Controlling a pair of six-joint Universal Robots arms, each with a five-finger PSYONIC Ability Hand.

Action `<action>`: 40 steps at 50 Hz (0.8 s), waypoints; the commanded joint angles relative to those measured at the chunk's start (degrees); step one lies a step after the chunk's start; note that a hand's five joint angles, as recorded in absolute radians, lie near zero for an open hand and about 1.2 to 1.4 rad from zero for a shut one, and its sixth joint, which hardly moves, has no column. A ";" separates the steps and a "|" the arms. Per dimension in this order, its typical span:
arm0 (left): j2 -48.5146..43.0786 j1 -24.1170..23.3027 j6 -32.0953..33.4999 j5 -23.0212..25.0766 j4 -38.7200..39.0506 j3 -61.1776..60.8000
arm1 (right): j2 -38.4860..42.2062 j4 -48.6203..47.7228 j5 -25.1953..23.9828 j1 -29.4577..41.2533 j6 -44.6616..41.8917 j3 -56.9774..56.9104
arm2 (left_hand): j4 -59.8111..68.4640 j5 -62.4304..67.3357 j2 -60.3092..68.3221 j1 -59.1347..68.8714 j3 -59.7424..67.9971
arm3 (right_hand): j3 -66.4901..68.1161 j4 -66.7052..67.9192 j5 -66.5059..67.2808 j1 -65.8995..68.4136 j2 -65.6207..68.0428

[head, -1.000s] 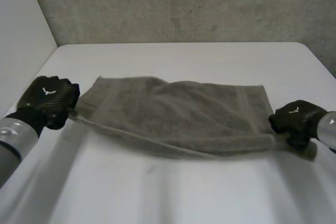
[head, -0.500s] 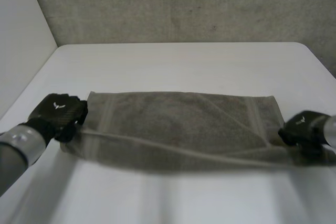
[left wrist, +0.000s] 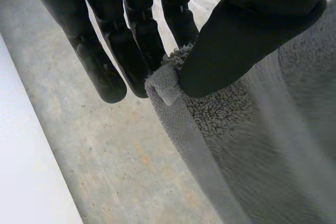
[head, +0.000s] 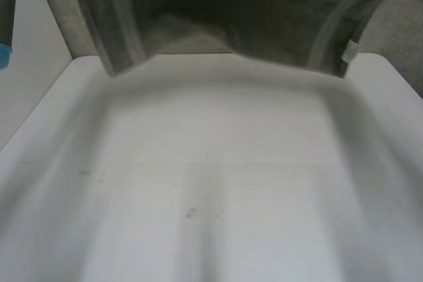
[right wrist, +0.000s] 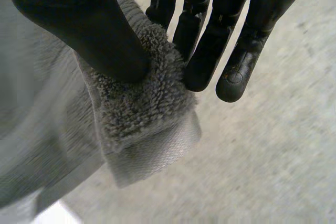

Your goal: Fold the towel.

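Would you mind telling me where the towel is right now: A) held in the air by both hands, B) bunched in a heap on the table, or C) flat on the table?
A: the towel hangs above the table, the left hand and right hand each pinching a corner.

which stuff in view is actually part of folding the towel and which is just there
Part of the job: towel, held up in the air; left hand, pinching one corner; right hand, pinching another corner.
Just there: white table; grey wall behind it.
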 commanded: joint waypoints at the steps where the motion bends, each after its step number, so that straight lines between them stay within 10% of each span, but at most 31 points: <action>1: 0.57 0.27 -0.99 1.79 0.06 -16.64 | 5.08 14.01 -2.74 -0.23 -9.49 2.75 | 10.23 11.32 10.29 12.56 10.45 | 11.42 11.43 13.09 25.18 12.28; 22: -2.51 0.01 -0.37 5.48 9.72 -48.10 | 19.60 22.21 -2.57 -0.76 -20.16 8.64 | 10.23 11.32 10.29 12.56 10.45 | 9.96 9.98 11.64 23.72 10.83; 24: -2.42 0.10 -0.37 5.48 9.72 -48.19 | 18.37 22.13 -2.83 -1.11 -18.76 9.34 | 10.23 11.32 10.29 12.56 10.45 | -26.69 -26.67 -25.02 -12.93 -25.83; 29: -1.89 0.54 -0.46 5.57 9.72 -48.81 | 15.83 21.69 -3.36 -2.77 -14.46 11.36 | 10.23 11.32 10.29 12.56 10.45 | -47.49 -47.47 -45.82 -33.73 -46.62; 40: 0.83 0.71 -0.46 5.57 9.72 -51.53 | 3.54 14.49 -13.10 -11.56 -10.93 28.38 | 10.23 11.32 10.29 12.56 10.45 | -49.44 -49.42 -47.76 -35.67 -48.57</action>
